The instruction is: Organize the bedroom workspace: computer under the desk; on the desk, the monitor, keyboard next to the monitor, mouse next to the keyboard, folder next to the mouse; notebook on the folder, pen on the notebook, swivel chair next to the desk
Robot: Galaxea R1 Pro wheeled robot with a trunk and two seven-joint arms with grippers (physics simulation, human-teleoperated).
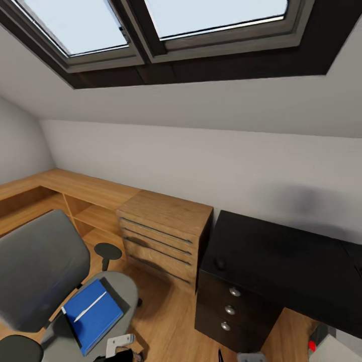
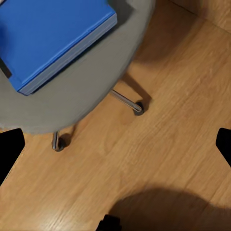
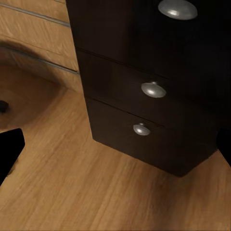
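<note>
Head view. The swivel chair point(image 1: 45, 271) is recorded well apart from the desk point(image 1: 281, 261), with the light wood chest of drawers point(image 1: 163, 236) between them. The folder point(image 1: 93, 314) is seen lying on the chair seat, a thin pale pen point(image 1: 90, 306) resting across its cover; a notebook cannot be made out. A small dark oval, taken to be the mouse point(image 1: 219, 263), is noted on the desk corner above the three-knob drawer unit point(image 1: 229, 311). A pale box with a red light, judged to be the computer point(image 1: 329, 349), is glimpsed at the floor under the desk's right part. Monitor and keyboard are not identified. Folder transfer, stacking and chair positioning are judged outstanding.

Left wrist view. The left gripper point(image 2: 115, 149) is held with fingers spread wide, nothing between them. The folder point(image 2: 53, 38) is placed ahead of the fingers and off to one side, its corner close to the seat rim. Bare plank floor point(image 2: 159, 159) lies directly beneath, affording open room; chair castors point(image 2: 138, 108) stand near.

Right wrist view. The right gripper point(image 3: 115, 149) is likewise spread and empty. The drawer unit point(image 3: 154, 91) is placed ahead of it, its lower front edge near; open floor is recorded below.
</note>
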